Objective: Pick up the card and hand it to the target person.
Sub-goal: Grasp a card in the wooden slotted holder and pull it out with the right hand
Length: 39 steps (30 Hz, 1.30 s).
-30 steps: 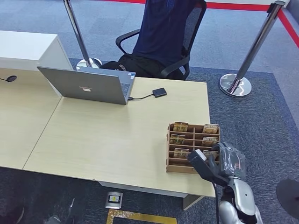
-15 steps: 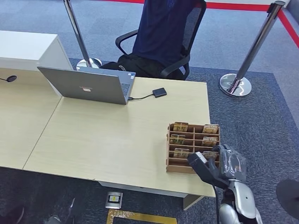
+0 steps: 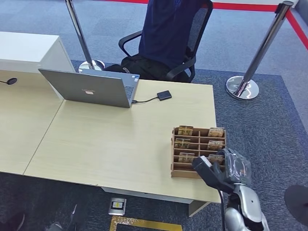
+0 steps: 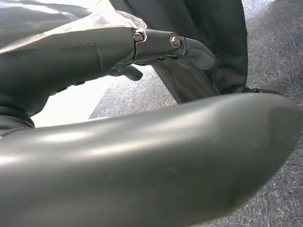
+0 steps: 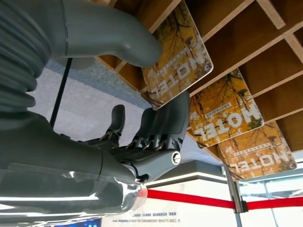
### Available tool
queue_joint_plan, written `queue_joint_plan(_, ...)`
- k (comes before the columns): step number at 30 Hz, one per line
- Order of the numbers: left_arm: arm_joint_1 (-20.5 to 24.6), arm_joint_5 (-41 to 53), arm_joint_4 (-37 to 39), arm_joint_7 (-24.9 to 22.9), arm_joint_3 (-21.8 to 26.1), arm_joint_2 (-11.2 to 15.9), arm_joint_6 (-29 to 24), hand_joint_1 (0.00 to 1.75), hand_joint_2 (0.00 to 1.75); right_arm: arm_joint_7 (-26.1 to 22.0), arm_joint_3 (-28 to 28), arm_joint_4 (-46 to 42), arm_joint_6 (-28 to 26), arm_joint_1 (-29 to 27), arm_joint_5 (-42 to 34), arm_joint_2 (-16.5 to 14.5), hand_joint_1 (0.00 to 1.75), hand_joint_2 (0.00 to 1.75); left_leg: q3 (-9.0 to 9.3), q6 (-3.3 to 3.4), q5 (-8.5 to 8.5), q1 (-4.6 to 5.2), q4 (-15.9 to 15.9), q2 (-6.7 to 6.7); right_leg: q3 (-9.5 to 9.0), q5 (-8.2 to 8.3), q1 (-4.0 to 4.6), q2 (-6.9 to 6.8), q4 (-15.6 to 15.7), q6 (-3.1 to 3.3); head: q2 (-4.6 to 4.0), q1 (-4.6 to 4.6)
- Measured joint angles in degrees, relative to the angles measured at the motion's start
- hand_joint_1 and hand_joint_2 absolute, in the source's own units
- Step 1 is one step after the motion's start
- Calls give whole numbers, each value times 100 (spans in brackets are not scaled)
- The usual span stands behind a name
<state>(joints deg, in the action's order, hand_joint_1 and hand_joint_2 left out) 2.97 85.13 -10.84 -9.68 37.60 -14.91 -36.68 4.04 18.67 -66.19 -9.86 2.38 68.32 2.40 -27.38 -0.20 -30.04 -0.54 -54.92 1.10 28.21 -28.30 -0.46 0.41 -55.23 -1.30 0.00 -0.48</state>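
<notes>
The right hand (image 5: 157, 94) pinches a thin, stiff-looking yellow hotel card (image 5: 177, 56) by its free edge, in the wooden slotted rack's (image 3: 198, 150) nearest right compartment; probably light and slippery.

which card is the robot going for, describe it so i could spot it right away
Find the wooden card rack at the right end of the pale desk, then its right-hand column. The card sits in the slot nearest the robot, printed HOTEL over yellow leaves. Unlike its matching neighbours, it lies between the thumb and fingers of the right hand.
</notes>
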Motion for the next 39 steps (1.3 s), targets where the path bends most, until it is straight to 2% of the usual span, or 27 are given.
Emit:
queue_joint_plan(6, 0, -22, 0, 0, 1, 0, 0, 0, 0, -10, 18, 93, -4, 41, -13, -11, 124, 175, 0, 0, 2, 0, 0, 0, 0, 2, 0, 0, 0, 2, 0, -1)
queue_joint_plan(10, 0, -35, 0, 0, -1, 0, 0, 0, 0, -45, 28, 159, -9, 98, -32, -13, 129, 175, 0, -1, 2, 0, 0, 0, 0, 2, 0, 0, 0, 3, 0, 0)
queue_joint_plan(39, -1, -35, 2, 17, 2, 0, 0, 0, 0, -288, 46, 188, -17, 212, -466, 36, 128, 175, -1, 1, 7, 0, 0, 0, 0, 7, 0, 0, 0, -2, 0, 0)
